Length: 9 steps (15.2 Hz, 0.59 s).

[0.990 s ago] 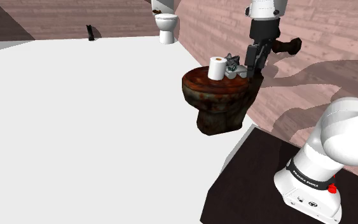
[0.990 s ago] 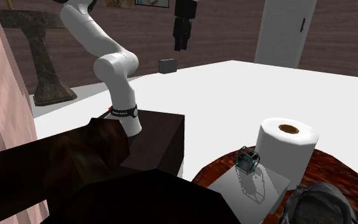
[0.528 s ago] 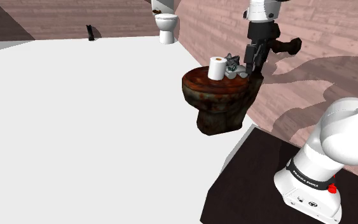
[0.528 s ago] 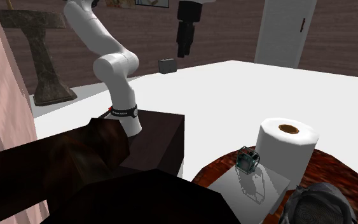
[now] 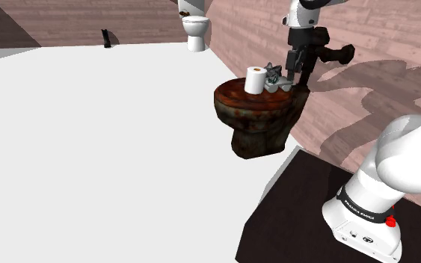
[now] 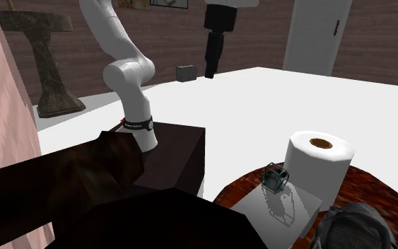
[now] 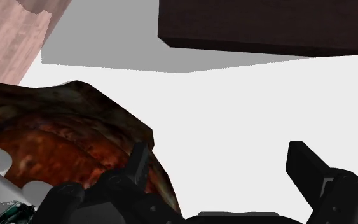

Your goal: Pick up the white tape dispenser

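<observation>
End effector (image 6: 210, 73) hangs spread near flat tape dispenser (image 6: 278, 189), teal end toward roll (image 6: 317, 171).

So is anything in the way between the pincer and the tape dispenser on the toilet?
Nothing visible is. The open pincer hangs in the air above and to one side of the tape dispenser. The paper roll stands right beside it, not between them, but might crowd the grab.

Likely bathroom, white toilet (image 5: 194, 31), paper roll (image 5: 255, 80)
</observation>
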### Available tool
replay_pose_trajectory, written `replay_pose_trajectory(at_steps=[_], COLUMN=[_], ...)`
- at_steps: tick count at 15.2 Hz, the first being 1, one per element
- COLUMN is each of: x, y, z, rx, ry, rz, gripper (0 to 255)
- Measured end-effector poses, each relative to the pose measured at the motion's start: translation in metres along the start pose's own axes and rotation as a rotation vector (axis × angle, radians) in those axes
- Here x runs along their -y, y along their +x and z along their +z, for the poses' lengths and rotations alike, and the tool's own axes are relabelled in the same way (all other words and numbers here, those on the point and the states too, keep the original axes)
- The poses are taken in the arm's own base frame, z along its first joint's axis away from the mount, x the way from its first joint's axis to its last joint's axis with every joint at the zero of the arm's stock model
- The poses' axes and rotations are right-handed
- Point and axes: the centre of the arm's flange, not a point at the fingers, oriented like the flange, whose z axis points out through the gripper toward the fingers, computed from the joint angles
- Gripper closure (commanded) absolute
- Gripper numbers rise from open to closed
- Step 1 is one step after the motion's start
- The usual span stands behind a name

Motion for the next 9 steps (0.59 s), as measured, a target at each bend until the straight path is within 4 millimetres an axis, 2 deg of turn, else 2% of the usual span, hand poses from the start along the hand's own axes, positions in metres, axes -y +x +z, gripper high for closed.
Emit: replay_pose_trajectory(at_steps=[9], x=[-0.110], y=[0.057], z=[0.024], rx=[0.012], ry=[0.013], rz=[-0.066], gripper=[0])
